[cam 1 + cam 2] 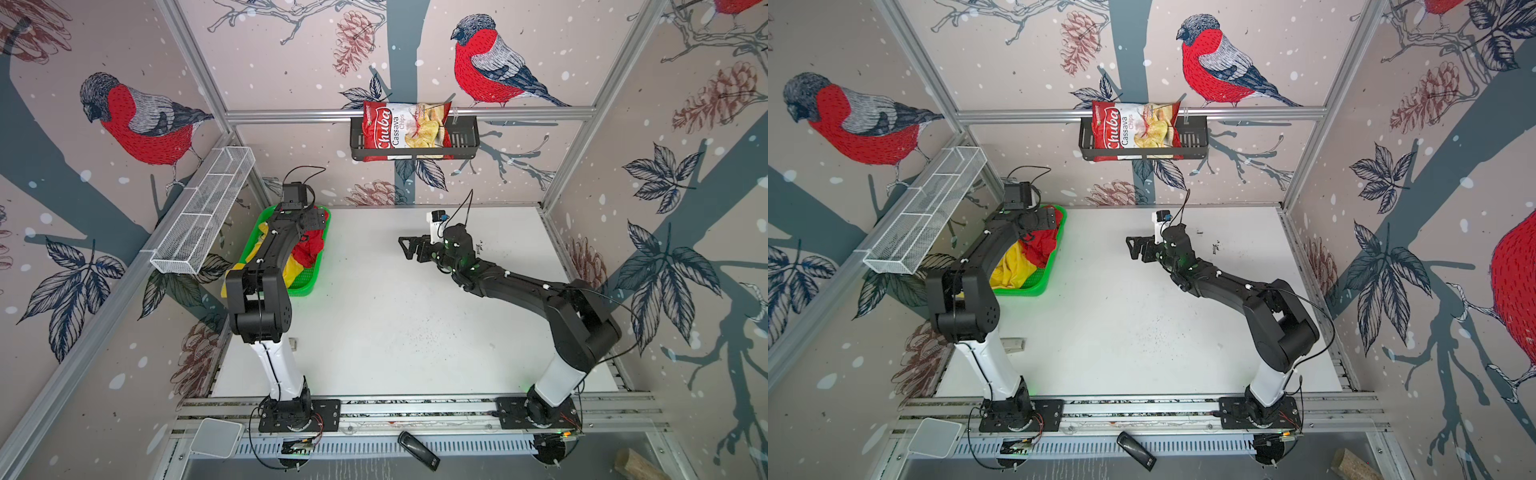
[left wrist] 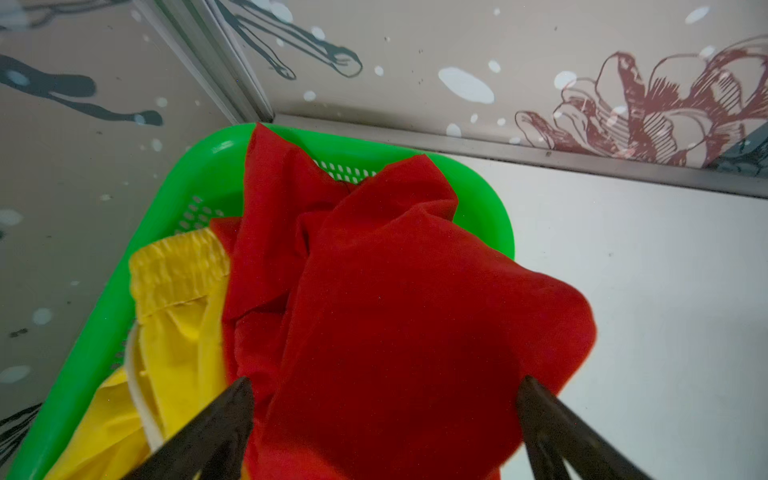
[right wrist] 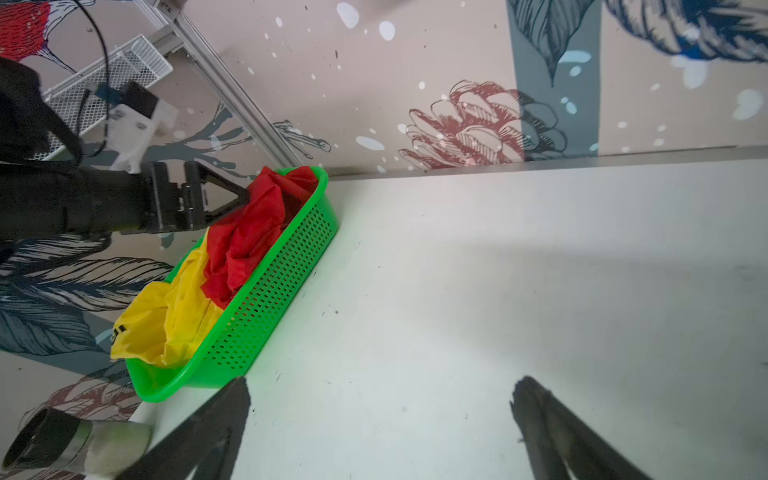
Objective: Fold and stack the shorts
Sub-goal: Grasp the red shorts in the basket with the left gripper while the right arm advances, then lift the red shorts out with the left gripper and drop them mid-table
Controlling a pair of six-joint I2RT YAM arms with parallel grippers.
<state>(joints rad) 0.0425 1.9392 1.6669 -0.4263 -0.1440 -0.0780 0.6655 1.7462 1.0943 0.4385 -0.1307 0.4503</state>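
- Red shorts (image 2: 395,311): crumpled cloth heaped in the far half of the basket (image 1: 303,289). One fold drapes over the far rim and another bulges over the rim on the table side.
- Yellow shorts (image 3: 178,316): crumpled in the near half of the same basket, touching the red shorts. The elastic waistband and a white drawstring show in the left wrist view. A small black mark sits near one hem (right wrist view only), and a corner spills over the rim on the wall side.
- Basket: green perforated plastic, standing on the table (image 1: 395,324) in its far left corner, beside the left wall.
- Left gripper (image 2: 386,382): over the far end of the basket, jaws spread wide and straddling a hump of the red shorts. In the right wrist view one fingertip meets the cloth, and nothing is pinched.
- Right gripper (image 3: 380,382): above bare table right of the middle, pointing toward the basket and well apart from it. Its jaws are spread wide and empty.
- Table: white, flecked with dark specks.
- Chips bag (image 1: 405,124): red, lying in a black rack (image 1: 465,137) hung on the back rail.
- Wire shelf (image 1: 203,212): white mesh, fixed along the left wall above the basket.
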